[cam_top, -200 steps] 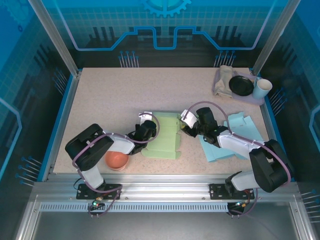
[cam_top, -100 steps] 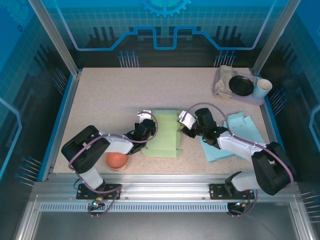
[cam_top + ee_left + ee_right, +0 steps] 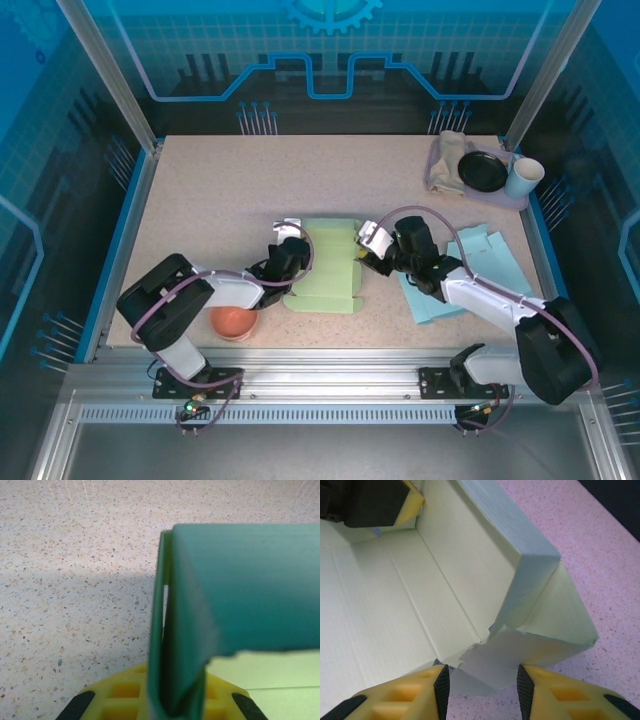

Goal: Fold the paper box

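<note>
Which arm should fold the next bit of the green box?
Probably right. The right gripper stands open around the loose end flap of the green box, ready to push it in. The left gripper is shut on the opposite wall, steadying it.

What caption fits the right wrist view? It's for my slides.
Open right gripper flanks a ragged flap of the green paper box on the table.

2 boxes (image 3: 325,268) (image 3: 492,252), 1 bowl (image 3: 234,321), 1 cup (image 3: 523,177)
</note>
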`<state>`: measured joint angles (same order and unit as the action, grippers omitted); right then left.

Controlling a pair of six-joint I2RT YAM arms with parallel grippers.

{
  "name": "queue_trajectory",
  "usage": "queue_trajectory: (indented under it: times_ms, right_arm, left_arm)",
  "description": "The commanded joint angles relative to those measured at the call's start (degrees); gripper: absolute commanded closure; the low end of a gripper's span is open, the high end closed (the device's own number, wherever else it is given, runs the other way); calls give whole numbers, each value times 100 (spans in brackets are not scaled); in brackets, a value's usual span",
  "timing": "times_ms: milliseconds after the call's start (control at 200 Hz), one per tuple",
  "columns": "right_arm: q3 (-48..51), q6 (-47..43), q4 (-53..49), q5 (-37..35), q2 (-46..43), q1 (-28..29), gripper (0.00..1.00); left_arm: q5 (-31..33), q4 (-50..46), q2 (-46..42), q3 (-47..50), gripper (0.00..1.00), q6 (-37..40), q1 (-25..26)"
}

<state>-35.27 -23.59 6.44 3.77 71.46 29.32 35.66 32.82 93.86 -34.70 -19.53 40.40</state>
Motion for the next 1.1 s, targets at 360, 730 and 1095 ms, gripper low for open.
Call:
queue_trajectory:
  times_ms: [360, 730, 1095]
  right_arm:
    - [293, 187, 219, 573, -484, -703, 49]
    - [71, -335, 147, 1775, -144, -771, 48]
    - [37, -600, 115, 2260, -170, -824, 48]
  left_arm:
    - [34, 50, -1136, 638, 98, 353, -360]
    - [-571, 336, -1617, 981, 98, 704, -366]
    - [-1176, 675, -1661, 1141, 98, 858, -368]
